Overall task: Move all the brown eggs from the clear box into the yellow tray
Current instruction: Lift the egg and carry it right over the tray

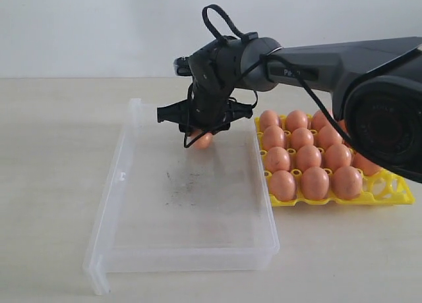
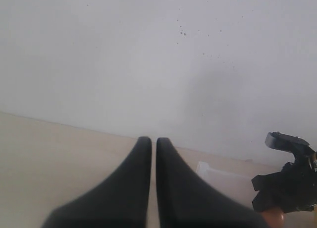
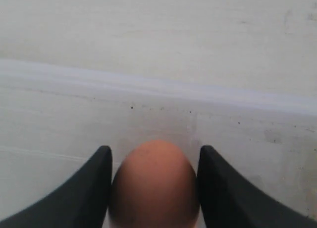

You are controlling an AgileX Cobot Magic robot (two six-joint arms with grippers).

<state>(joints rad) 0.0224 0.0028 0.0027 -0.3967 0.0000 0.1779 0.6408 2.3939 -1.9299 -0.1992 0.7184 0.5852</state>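
Right wrist view: right gripper (image 3: 155, 148) is closed on one brown egg (image 3: 154, 186), with a dark finger pressed against each flank and the rounded end of the egg poking out between the tips. Whether the egg is off the floor cannot be told.

Exterior view: that gripper is down inside the clear box (image 1: 125, 178), close to its far wall, and the egg shows just under the fingers. No other egg is visible in the box. Its floor carries only dark smudges (image 1: 178, 184) near the middle.

Yellow tray (image 1: 389, 192) sits just beside the right wall of the box, on the table (image 1: 53, 151). Its cups hold the other brown eggs (image 1: 315, 182), one per cup, in rows. The front right corner cup is bare (the arm covers the far right of the tray, so no full count).

Left wrist view: left gripper (image 2: 153, 141) hangs above the table away from the box, with its fingers closed to a thin sliver and nothing between them.
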